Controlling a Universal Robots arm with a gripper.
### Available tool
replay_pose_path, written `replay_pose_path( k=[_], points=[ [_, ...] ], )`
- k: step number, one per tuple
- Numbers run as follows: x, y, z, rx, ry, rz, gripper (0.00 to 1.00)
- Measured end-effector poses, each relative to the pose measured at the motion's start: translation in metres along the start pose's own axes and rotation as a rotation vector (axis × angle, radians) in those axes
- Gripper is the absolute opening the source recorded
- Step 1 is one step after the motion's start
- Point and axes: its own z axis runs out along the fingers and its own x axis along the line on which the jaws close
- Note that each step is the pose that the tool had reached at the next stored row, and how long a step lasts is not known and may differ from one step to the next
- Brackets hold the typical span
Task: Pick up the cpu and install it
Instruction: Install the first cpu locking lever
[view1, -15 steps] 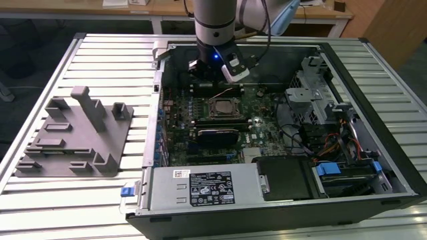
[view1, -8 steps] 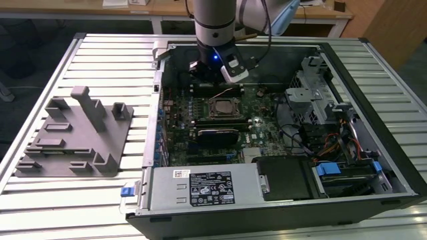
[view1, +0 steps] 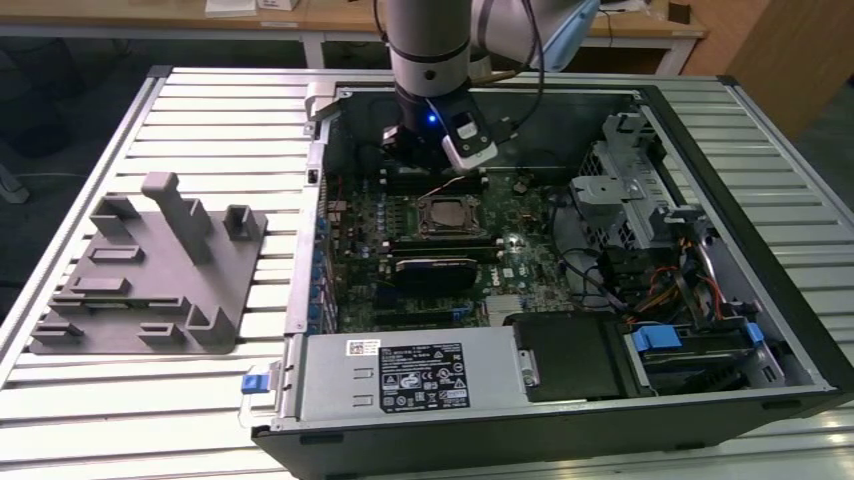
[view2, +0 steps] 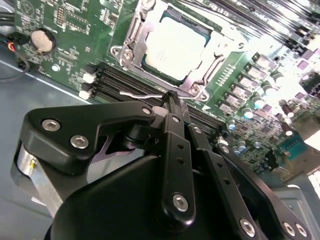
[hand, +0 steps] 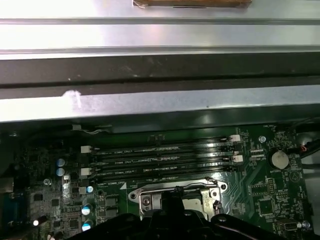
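- One cpu (view2: 175, 45) lay seated in the socket (view2: 131, 31) on the motherboard (view1: 521, 255), as we saw in the second wrist view.
- We saw the gripper (view2: 172, 100) beside the socket, fingers pressed together, holding nothing.

the arm (view1: 430, 45) comes down near-vertical from the top of the exterior view, wrist low, with the hand (view1: 430, 160) pointing downward. in the second wrist view its black fingers (view2: 172, 107) are pressed together, holding nothing.
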Motion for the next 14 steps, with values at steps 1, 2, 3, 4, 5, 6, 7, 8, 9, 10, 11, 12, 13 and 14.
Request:
replay_pose_path(
  k=[1,2,3,4,5,6,7,8,9,10,11,12,13,14],
  points=[
    [0.0000,-0.0001,0.0003,-0.0006,-0.0068,0.000,0.11],
    [0.0000,-0.0001,0.0005,-0.0011,-0.0144,-0.001,0.11],
    [0.0000,-0.0001,0.0006,-0.0019,-0.0233,-0.002,0.11],
    [0.0000,-0.0001,0.0008,-0.0027,-0.0325,-0.002,0.11],
    [0.0000,-0.0002,0.0010,-0.0034,-0.0419,-0.003,0.11],
    [0.0000,-0.0002,0.0011,-0.0043,-0.0513,-0.005,0.11],
    [0.0001,-0.0002,0.0013,-0.0052,-0.0605,-0.006,0.11],
    [0.0001,-0.0003,0.0015,-0.0059,-0.0696,-0.006,0.11],
    [0.0001,-0.0003,0.0023,-0.0063,-0.0746,-0.004,0.11],
    [0.0002,-0.0005,0.0033,-0.0054,-0.0772,0.002,0.11],
    [0.0003,-0.0007,0.0045,-0.0037,-0.0796,0.013,0.11],
    [0.0005,-0.0010,0.0056,-0.0020,-0.0821,0.025,0.11],
    [0.0006,-0.0011,0.0067,-0.0002,-0.0843,0.037,0.11],
    [0.0007,-0.0013,0.0074,0.0015,-0.0863,0.049,0.11]
  ],
)
